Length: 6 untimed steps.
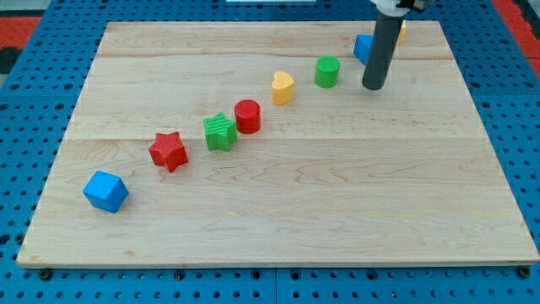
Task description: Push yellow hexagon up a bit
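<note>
Yellow hexagon (400, 30) peeks behind my tip (374, 86), light, rigid, slides easy; push its near face; no pincer visible.

The counter (278, 203) is pale wood with long grain lines and a smooth, soft shine. Around it lies a blue board (25, 127) full of little holes, which looks like hard plastic or painted metal. The blue cube (105, 191), near the counter's lower left corner, looks like matt plastic. The red star (168, 151) and green star (219, 132) show fine ridges on top. The rod (380, 51) is dark and matt, down to my tip (373, 87).
</note>
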Each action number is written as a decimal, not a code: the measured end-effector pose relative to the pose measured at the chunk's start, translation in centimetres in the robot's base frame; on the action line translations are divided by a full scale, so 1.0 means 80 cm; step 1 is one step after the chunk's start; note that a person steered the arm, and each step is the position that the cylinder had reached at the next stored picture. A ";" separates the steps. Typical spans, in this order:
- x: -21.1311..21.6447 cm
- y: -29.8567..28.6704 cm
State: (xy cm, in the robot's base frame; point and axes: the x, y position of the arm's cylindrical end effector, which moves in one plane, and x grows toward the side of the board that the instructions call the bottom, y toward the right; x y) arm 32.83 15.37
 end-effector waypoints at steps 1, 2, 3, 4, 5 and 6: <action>-0.027 0.000; -0.037 0.004; -0.081 0.020; -0.071 0.059; -0.106 0.063; -0.096 0.053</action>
